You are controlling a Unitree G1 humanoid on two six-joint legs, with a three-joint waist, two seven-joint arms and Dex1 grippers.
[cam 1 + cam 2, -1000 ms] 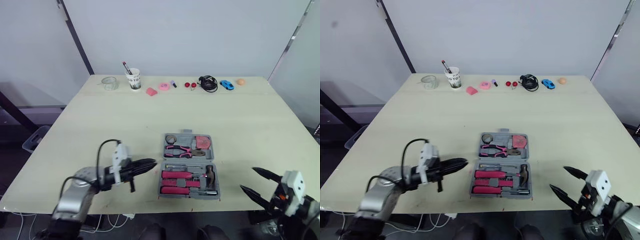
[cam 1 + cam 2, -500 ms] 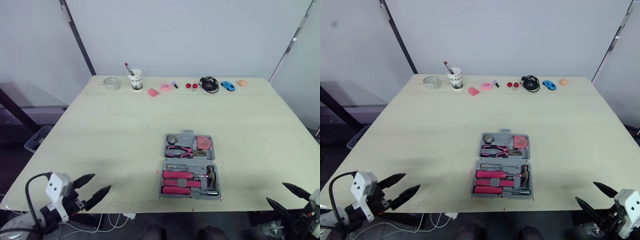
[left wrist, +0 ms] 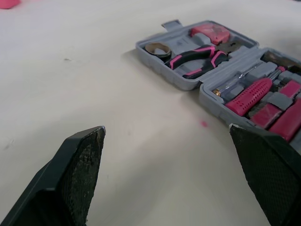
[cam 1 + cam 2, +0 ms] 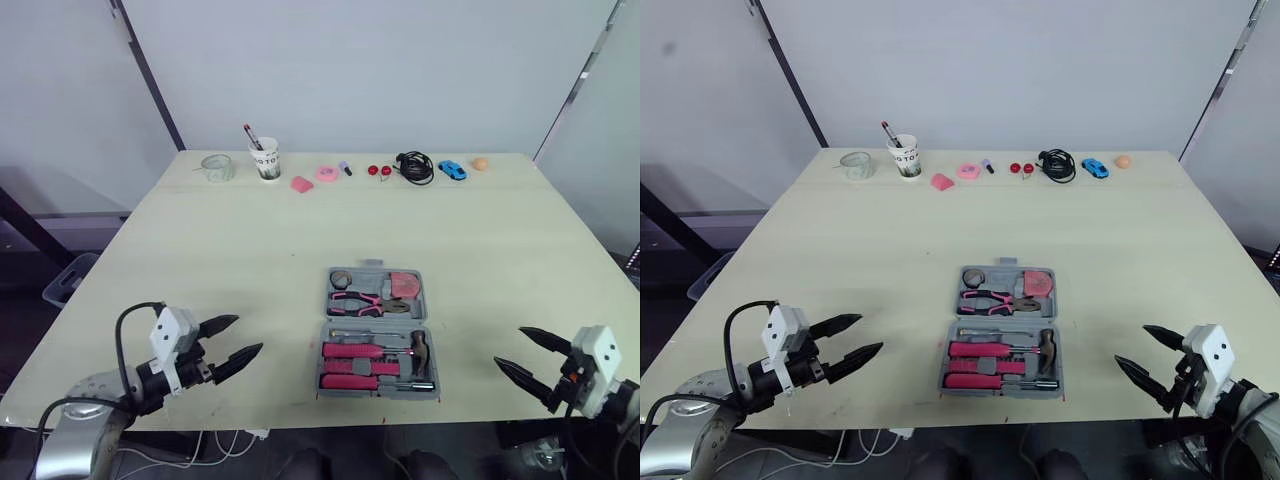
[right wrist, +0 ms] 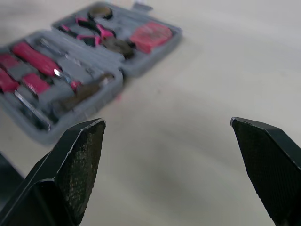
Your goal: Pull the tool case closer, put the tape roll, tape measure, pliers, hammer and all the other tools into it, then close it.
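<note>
Empty left tool (image 4: pixel 245 335), fingers apart, sits left of the tool case (image 4: pixel 377 320). Empty right tool (image 4: pixel 510 347), also apart, sits right of it. The case lies open between the 2, by the worktop (image 4: pixel 300 230) near edge, hinge running left-right. Neither arm is clearly nearer.

1. left gripper (image 4: pixel 248 334): two black fingers (image 3: pixel 84 160), broad at the base, tapering to sharp points; inner faces finely grained;
2. left wrist box (image 4: pixel 172 333): white, squarish, rounded corners, mounted just behind the fingers;
3. black cable (image 4: pixel 119 330): thin, arching out of that box in a loop;
4. left forearm (image 4: pixel 75 445): smooth, rounded silver-grey shell;
5. right gripper (image 4: pixel 508 346): the same black pointed pair; right wrist box (image 4: pixel 600 357): white, squarish.
</note>
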